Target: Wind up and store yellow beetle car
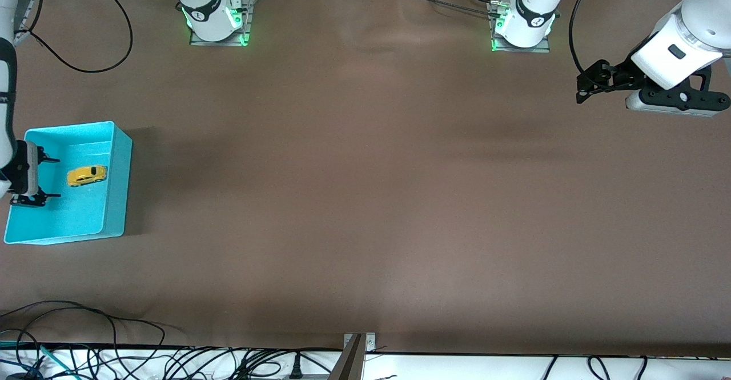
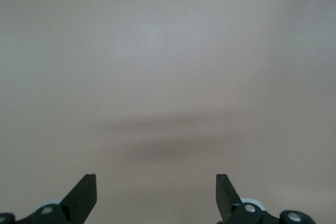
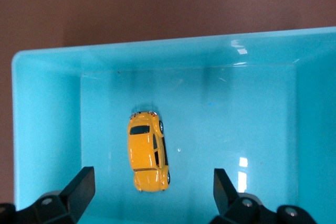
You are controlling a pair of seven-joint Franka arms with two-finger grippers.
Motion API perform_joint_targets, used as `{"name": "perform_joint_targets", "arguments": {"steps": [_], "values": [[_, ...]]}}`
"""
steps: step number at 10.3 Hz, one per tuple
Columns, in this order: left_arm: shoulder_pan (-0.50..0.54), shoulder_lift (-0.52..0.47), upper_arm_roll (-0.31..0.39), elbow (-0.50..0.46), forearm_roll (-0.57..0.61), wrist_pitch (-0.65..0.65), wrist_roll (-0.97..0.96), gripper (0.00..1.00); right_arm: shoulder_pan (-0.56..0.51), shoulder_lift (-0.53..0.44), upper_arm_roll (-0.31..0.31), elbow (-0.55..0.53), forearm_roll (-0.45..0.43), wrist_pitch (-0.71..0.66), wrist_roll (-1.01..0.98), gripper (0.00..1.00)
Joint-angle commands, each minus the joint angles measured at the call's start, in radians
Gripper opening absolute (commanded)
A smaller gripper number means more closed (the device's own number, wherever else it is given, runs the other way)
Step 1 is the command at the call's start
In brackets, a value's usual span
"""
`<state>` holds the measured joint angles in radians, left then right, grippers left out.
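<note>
The yellow beetle car (image 1: 87,175) stands on its wheels on the floor of the turquoise bin (image 1: 117,180) at the right arm's end of the table. In the right wrist view the car (image 3: 148,150) lies between and just ahead of the fingertips. My right gripper (image 1: 50,178) is open and empty, above the bin beside the car; in its own view it (image 3: 152,187) holds nothing. My left gripper (image 1: 583,87) is open and empty, up over bare table at the left arm's end; its own view (image 2: 156,190) shows only the mat.
The brown mat (image 1: 365,197) covers the table. The two arm bases (image 1: 214,17) stand farthest from the front camera. Cables (image 1: 85,357) lie along the table's near edge.
</note>
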<state>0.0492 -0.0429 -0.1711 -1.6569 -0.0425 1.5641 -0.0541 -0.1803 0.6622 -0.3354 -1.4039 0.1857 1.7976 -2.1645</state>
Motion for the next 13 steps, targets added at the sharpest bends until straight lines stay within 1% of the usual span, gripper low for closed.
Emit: {"name": "perform_joint_targets", "arguments": {"steps": [1,3,6,8,10,11,12,13], "values": [[0.001,0.009,-0.004,0.023,0.021,-0.013,-0.009,1.00,-0.002,-0.075,0.006,0.003,0.008,-0.101,0.141,1.00],[0.001,0.009,-0.004,0.023,0.021,-0.013,-0.009,1.00,0.015,-0.127,0.009,0.003,0.015,-0.185,0.284,1.00],[0.003,0.011,-0.004,0.023,0.021,-0.015,-0.007,1.00,0.111,-0.194,0.009,0.003,0.018,-0.265,0.547,1.00],[0.003,0.011,-0.002,0.023,0.021,-0.013,-0.006,1.00,0.160,-0.228,0.009,0.003,0.027,-0.302,0.667,1.00],[0.003,0.011,-0.002,0.023,0.021,-0.013,-0.004,1.00,0.177,-0.256,0.009,0.003,0.035,-0.319,0.750,1.00],[0.003,0.011,-0.001,0.023,0.021,-0.015,-0.004,1.00,0.179,-0.272,0.021,0.005,0.047,-0.323,0.803,1.00],[0.003,0.011,-0.001,0.023,0.021,-0.013,-0.004,1.00,0.214,-0.298,0.030,0.002,0.057,-0.308,0.863,1.00],[0.003,0.011,-0.001,0.023,0.021,-0.015,-0.004,1.00,0.214,-0.306,0.068,0.002,0.058,-0.299,0.915,1.00]]}}
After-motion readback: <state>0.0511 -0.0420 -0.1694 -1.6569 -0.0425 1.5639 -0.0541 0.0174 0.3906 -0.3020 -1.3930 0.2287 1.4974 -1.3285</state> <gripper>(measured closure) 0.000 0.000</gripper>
